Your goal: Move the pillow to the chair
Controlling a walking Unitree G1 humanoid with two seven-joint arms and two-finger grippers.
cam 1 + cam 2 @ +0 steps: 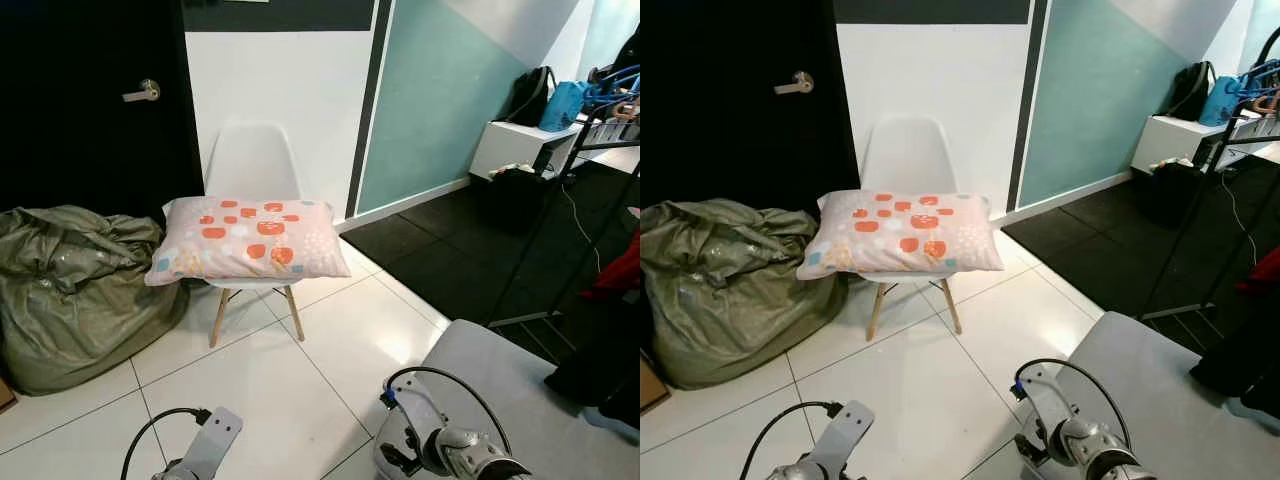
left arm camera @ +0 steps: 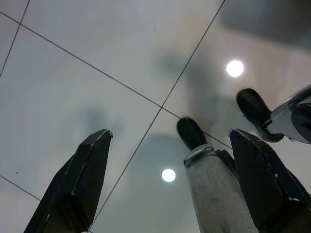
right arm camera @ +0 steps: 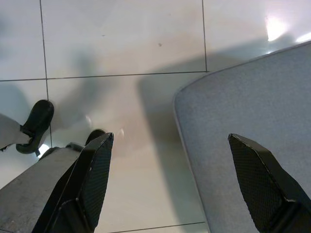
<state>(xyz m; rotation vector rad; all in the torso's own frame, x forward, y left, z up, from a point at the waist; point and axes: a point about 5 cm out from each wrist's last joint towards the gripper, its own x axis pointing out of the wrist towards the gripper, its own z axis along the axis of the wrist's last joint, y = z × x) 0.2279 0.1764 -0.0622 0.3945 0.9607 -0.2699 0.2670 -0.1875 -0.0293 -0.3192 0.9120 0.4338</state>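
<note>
On white chair (image 1: 250,165) seat, pillow (image 1: 247,240) is resting, overhanging both sides. Judged soft, light, floppy; best gripped at opposite short ends. Left pincer (image 2: 167,160) and right pincer (image 3: 170,167) are being held spread, empty, over floor tiles (image 1: 270,400).

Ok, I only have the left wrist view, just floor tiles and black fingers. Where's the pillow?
Observer: The pillow lies flat on the seat of the white chair, overhanging both sides.
Operator: Is anything holding it?
Observer: No. Both arms hang low; the left gripper and right gripper are open over the floor, holding nothing.
Operator: What's near the chair?
Observer: A green bag slumps on the floor at the chair's left, below a black door.
</note>
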